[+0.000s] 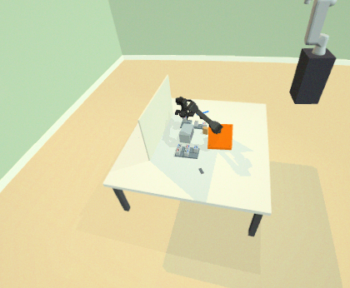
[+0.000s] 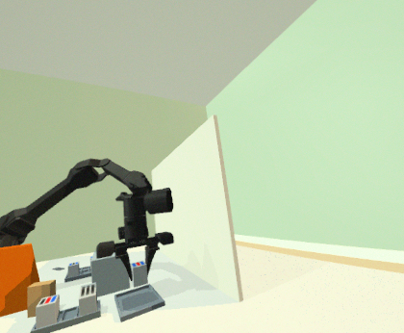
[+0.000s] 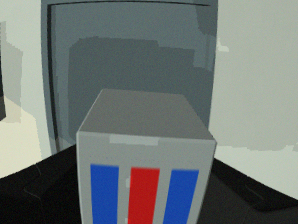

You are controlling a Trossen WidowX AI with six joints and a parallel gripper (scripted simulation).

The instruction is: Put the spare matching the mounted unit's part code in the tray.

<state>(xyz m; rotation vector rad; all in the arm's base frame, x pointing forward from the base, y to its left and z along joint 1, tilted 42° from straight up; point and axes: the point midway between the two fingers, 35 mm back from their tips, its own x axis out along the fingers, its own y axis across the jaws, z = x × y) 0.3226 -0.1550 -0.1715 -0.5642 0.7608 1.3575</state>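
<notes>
Pale green walls and a tan floor surround a white table (image 1: 233,183) bearing an upright white partition (image 2: 197,202), an orange block (image 1: 221,136) and racks of small grey spares. Gripper (image 2: 136,262), seen from outside, hangs just beside the partition, jaws part-closed and clamped on a grey spare (image 3: 145,183) whose front face carries blue, red and blue stripes. Below and just beyond the jaws lies the shallow grey tray (image 3: 127,56); in the wrist view the spare sits above its near portion. To one side of the jaws stands the larger grey mounted unit (image 2: 109,273); its back is not legible here, so the match of codes cannot be confirmed. Step in hand, by judgement: the carry is finishing over the tray. Next move calls for lowering until the spare rests inside the rim, then opening the jaws.
</notes>
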